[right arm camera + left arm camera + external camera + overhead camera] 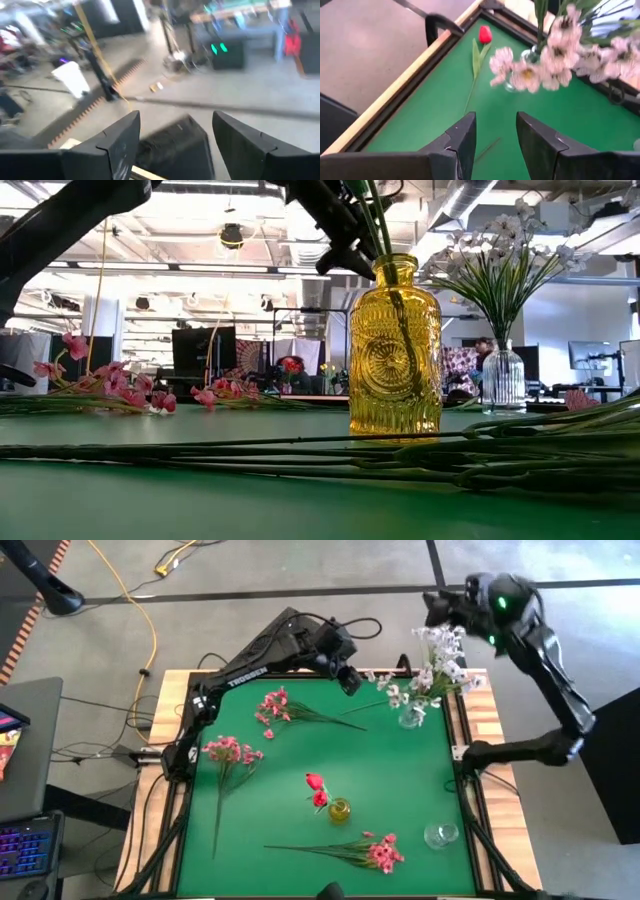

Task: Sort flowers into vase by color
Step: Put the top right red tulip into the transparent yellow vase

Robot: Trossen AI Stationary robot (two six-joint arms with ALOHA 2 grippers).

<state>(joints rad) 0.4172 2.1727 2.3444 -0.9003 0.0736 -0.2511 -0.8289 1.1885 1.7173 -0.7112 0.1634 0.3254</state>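
Green table (300, 755): 3 pink sprays (231, 751), 3 vases (340, 809).

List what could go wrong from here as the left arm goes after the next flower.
1. The left gripper, open and empty, hovers close to the clear vase of white flowers; a sweep might tip it.
2. The red flower on the mat lies right beside that vase, so reaching for it risks snagging the white blooms.
3. The yellow vase looks narrow-necked; a stem could miss it.
The right gripper is moving, open, beyond the table's edge.
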